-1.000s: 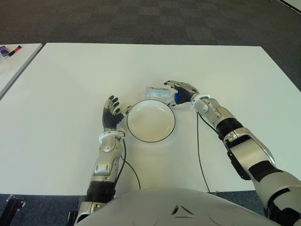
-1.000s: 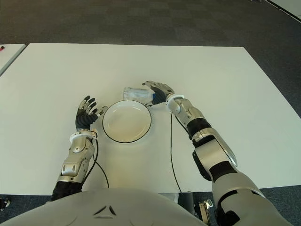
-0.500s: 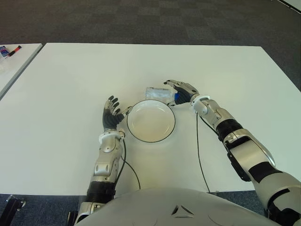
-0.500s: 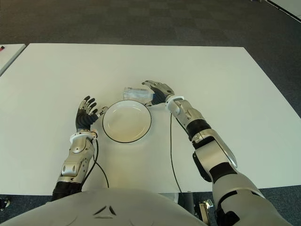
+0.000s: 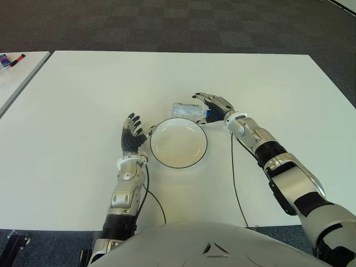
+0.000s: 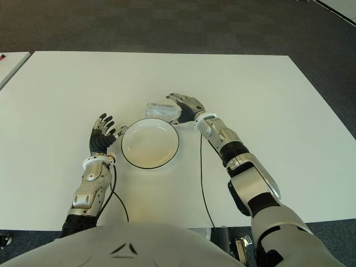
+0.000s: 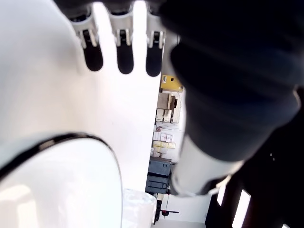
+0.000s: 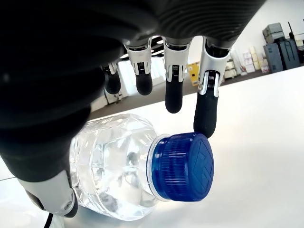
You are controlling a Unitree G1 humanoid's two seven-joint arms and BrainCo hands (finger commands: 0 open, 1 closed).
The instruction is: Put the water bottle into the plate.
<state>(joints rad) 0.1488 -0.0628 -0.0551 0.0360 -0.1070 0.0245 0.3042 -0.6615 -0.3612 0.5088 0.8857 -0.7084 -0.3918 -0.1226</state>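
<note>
Our left hand (image 5: pixel 132 135) sat idle beside the plate's (image 5: pixel 178 143) left rim, fingers spread. Right hand (image 5: pixel 216 108) cupped over the water bottle (image 5: pixel 188 110) lying just behind the plate, fingers apart, not clamped. We'd close around the body, not the blue cap (image 8: pixel 182 167). White surface (image 5: pixel 83 94), dark carpet (image 5: pixel 167 22) beyond.
</note>
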